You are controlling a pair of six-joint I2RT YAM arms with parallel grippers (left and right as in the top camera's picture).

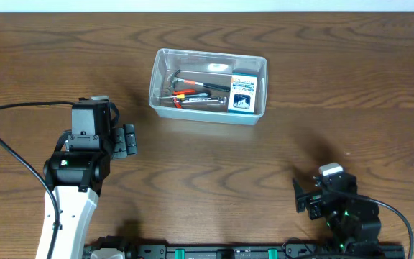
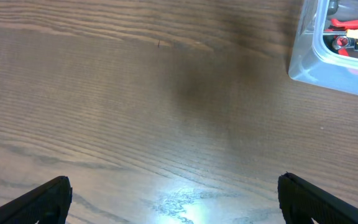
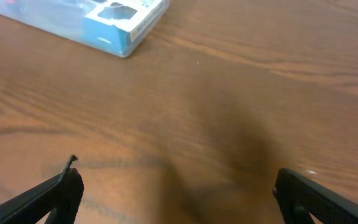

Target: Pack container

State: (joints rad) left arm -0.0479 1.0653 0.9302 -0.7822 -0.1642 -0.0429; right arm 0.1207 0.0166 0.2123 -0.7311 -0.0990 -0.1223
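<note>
The clear plastic container [image 1: 159,75] stands at the back middle of the wooden table. Inside it lie several hand tools with red and orange handles [image 1: 192,92] and a small blue-and-white box [image 1: 243,92] at its right end. My left gripper [image 1: 128,139] is open and empty, to the left of and nearer than the container. In the left wrist view its fingers [image 2: 174,199] frame bare wood, with the container's corner [image 2: 303,59] at the top right. My right gripper [image 1: 302,196] is open and empty near the front right. The right wrist view shows its fingers [image 3: 176,196] and the container [image 3: 120,43] at the top left.
A black cable [image 1: 13,151] loops from the left arm across the table's left side. The arm bases and a black rail [image 1: 221,252] sit along the front edge. Bare wood lies between both grippers and the container.
</note>
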